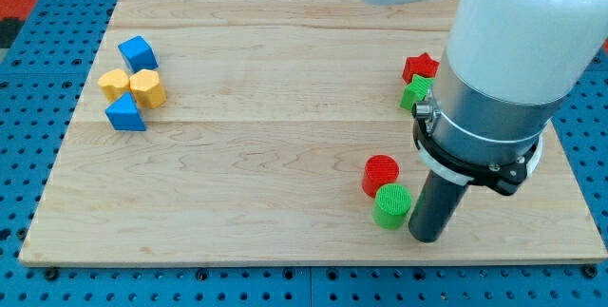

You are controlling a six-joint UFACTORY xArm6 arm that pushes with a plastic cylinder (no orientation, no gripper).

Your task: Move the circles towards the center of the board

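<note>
Circles first: the red circle [381,174] and the green circle [391,204] sit touching each other on the wooden surface [275,155], down in the view's lower right. That's clearly off from the middle of the board, so I'd say the job is only partway there at best. Both still need to travel up and toward the view's left to count as centered.

As for the tool, there are no jaws on this rig, so nothing to spread or pinch. It's just a dark rod, and its tip [425,238] is planted on the board just beside the green circle, on the view's right of it. Can't quite tell if it's actually touching or a hair apart. Looks to me like a decent spot for shoving the green one leftward, and since red is right up against it, the pair might go together, though red could just as easily slip off to the side.

Everything else looks like bystanders. Over to the right of the view's middle there's a red block [419,67] with a green block [416,92] just below it, both partly hidden behind the big white arm [513,50], so shapes are hard to call. Far on the view's left there's a tight cluster: a blue cube [139,53], two yellow blocks [115,84] [147,88], and a blue triangle [125,114]. None of those are circles as far as I can see.
</note>
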